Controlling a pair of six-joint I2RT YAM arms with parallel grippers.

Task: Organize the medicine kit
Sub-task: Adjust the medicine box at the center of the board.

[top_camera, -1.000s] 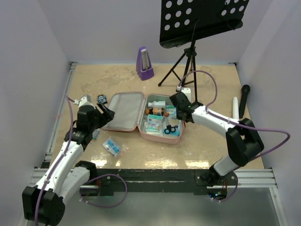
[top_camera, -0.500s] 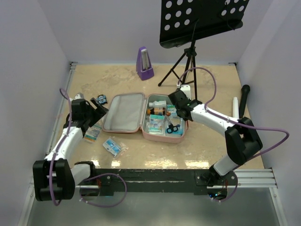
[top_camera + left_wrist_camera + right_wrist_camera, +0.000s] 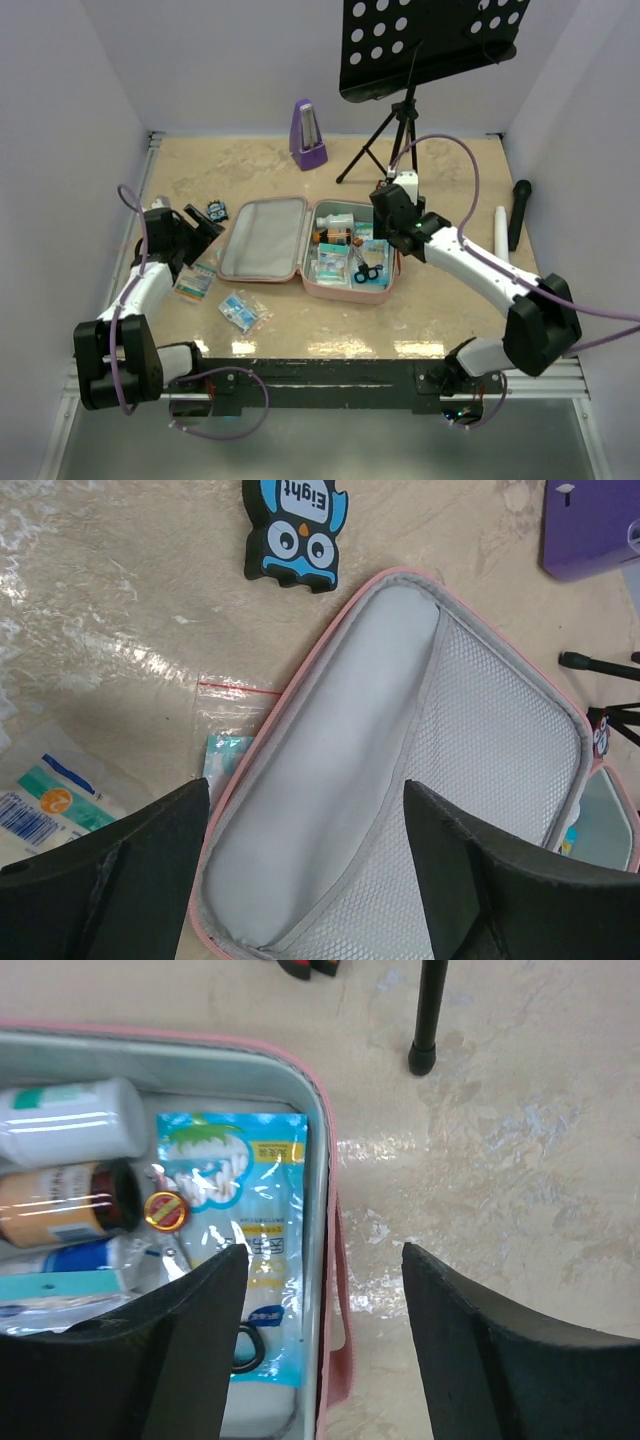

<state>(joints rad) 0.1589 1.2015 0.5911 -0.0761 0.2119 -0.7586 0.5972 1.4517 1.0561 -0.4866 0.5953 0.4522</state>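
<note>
both pincers are spread and empty. the left gripper [image 3: 200, 222] hangs at the left edge of the opened medicine kit [image 3: 262, 238], which lies mid-table, long axis left-right. loose packets [image 3: 193, 283] lie just nearside of it, so probably the left's job; the right gripper [image 3: 385, 205] hovers over the kit's far rim.

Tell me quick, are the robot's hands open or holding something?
Left hand: open, holding nothing.
Right hand: open, holding nothing, over the medicine kit edge.
</note>
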